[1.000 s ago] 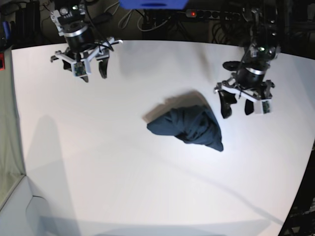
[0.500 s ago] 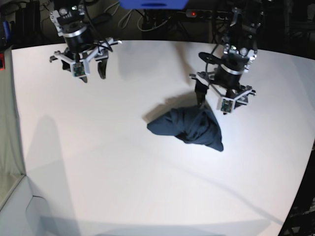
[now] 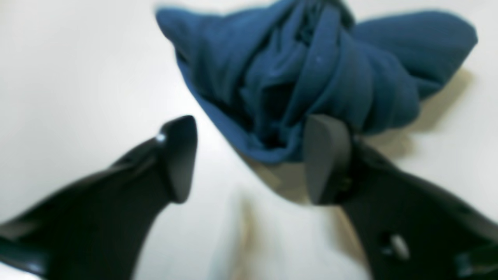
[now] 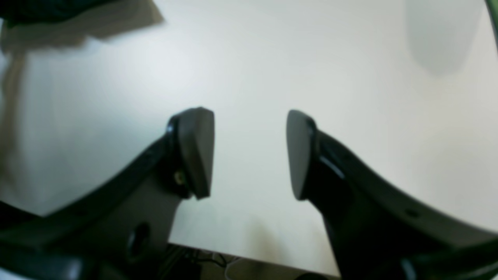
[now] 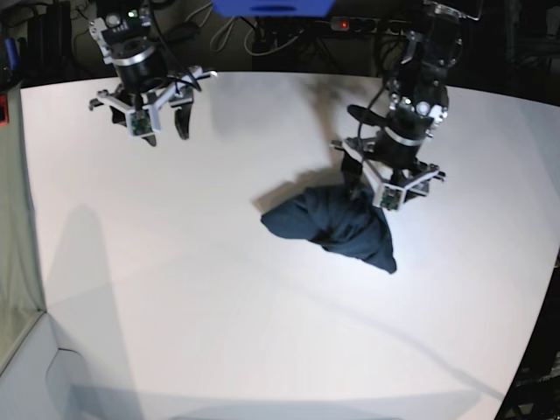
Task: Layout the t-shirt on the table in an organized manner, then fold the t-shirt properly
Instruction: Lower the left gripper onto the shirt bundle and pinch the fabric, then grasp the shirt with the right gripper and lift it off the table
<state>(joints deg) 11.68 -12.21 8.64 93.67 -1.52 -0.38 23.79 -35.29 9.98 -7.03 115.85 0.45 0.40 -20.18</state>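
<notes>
Left gripper has its jaws spread right at the far edge of the t-shirt, bunched mid-table, probably so it can snag a fold. Right gripper idles spread, far to one side.

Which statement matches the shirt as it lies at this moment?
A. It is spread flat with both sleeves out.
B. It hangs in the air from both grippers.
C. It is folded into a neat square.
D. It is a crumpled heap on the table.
D: the t-shirt sits bunched in a wrinkled mound on the table, with the left gripper at its far edge.
</notes>
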